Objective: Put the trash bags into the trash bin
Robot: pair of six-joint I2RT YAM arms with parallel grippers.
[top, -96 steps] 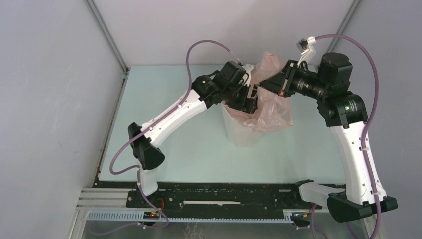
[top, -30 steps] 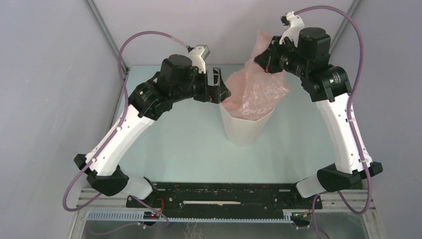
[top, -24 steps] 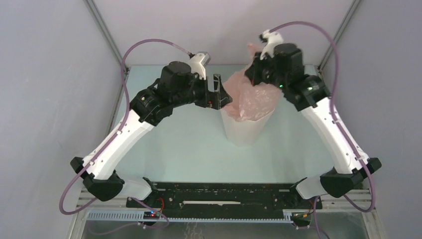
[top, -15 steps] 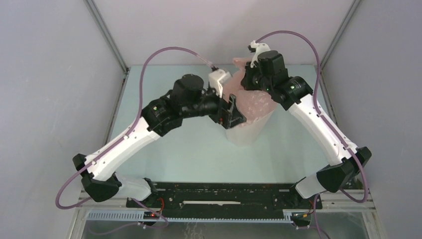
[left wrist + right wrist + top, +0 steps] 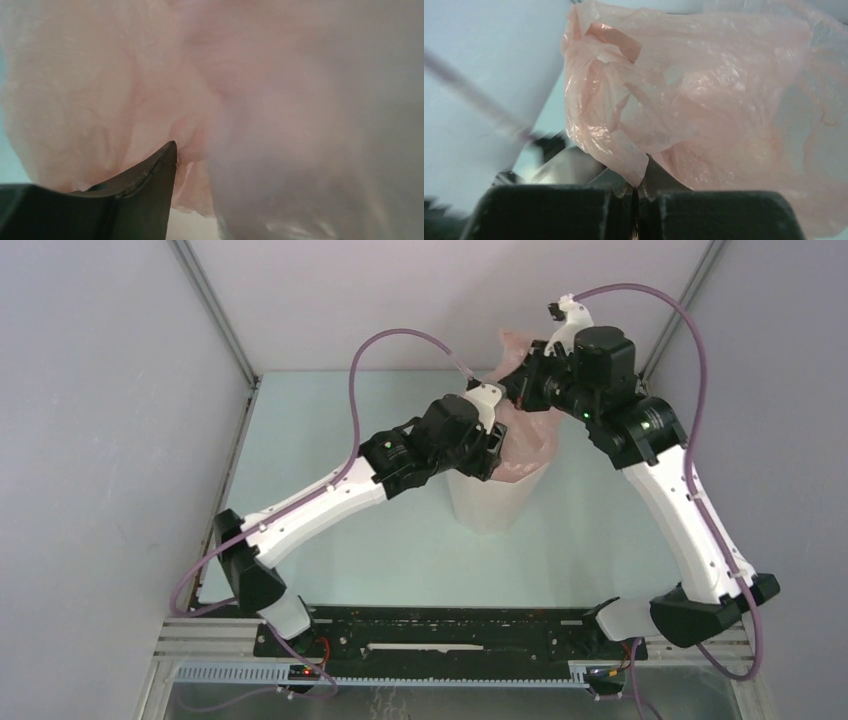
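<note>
The translucent white trash bin (image 5: 488,508) stands upright mid-table. The pale-pink trash bag (image 5: 528,445) is partly stuffed into its mouth, and a strip of it rises behind to the right gripper. My left gripper (image 5: 493,454) points down into the bin mouth, pressed into the film. In the left wrist view the bag (image 5: 125,80) fills the frame. One dark finger (image 5: 142,192) shows and the other is veiled by film, with a wide gap between them. My right gripper (image 5: 518,388) is above the bin's far rim. Its jaws (image 5: 636,189) are shut on a corner of the bag (image 5: 704,95).
The pale green table (image 5: 330,530) is bounded by grey walls on the left, back and right. The black rail (image 5: 440,635) with the arm bases runs along the near edge. Purple cables (image 5: 380,350) arc over both arms.
My left gripper swung from beside the bin's left rim to over the bin and went down into the bag. My right gripper moved left, then back right and up, still holding the bag.
</note>
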